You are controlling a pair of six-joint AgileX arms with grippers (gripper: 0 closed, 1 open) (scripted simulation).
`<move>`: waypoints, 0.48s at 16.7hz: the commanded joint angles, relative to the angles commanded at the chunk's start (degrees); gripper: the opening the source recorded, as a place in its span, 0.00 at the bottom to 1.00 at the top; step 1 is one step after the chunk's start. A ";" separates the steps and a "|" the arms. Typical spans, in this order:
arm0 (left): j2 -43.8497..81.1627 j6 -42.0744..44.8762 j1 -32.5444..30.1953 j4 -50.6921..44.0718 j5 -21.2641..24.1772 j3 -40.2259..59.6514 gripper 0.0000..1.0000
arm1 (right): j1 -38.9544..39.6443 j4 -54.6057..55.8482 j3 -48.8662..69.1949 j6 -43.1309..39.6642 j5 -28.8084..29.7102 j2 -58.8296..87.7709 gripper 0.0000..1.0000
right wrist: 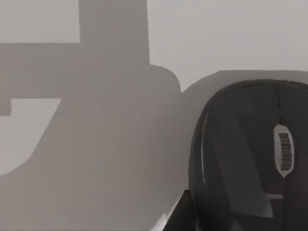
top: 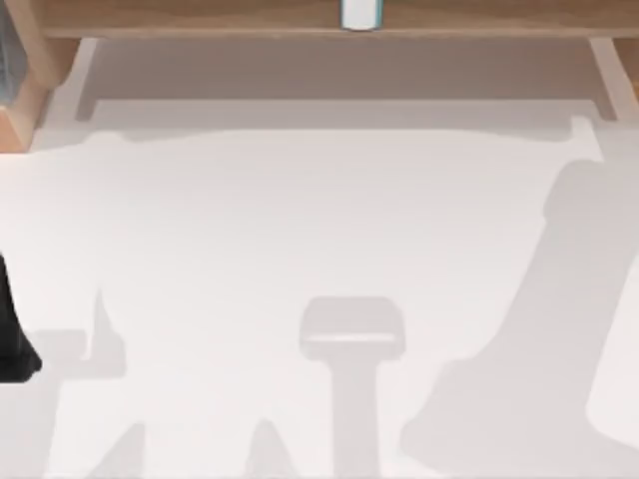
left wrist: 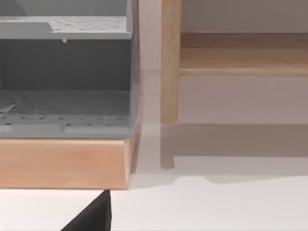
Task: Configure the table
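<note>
The white table point(top: 300, 220) spreads across the top view, crossed by grey shadows of the arms. A dark piece of my left arm point(top: 12, 344) pokes in at the table's left edge. In the left wrist view a black part of my left gripper point(left wrist: 91, 216) hangs just over the table point(left wrist: 216, 207), in front of a wooden block. The right wrist view looks down on a black computer mouse point(right wrist: 240, 159) with a grey scroll wheel point(right wrist: 284, 153), lying on the shaded table point(right wrist: 96, 144). A black part of my right gripper point(right wrist: 180, 216) sits close beside the mouse.
A light-brown wooden ledge point(top: 200, 15) on posts runs along the table's far edge, with a white and teal object point(top: 360, 14) on it. At the far left, a grey perforated rack point(left wrist: 62, 86) rests on a wooden block point(left wrist: 62, 161) beside a wooden post point(left wrist: 169, 62).
</note>
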 joint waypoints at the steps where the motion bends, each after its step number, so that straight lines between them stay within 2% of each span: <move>1: 0.00 0.00 0.00 0.00 0.00 0.00 1.00 | 0.00 0.00 0.00 0.00 0.00 0.00 0.17; 3: 0.00 0.00 0.00 0.00 0.00 0.00 1.00 | 0.00 0.00 0.00 0.00 0.00 0.00 0.02; 8: 0.00 0.00 0.00 0.00 0.00 0.00 1.00 | 0.00 0.00 0.00 0.00 0.00 0.00 0.00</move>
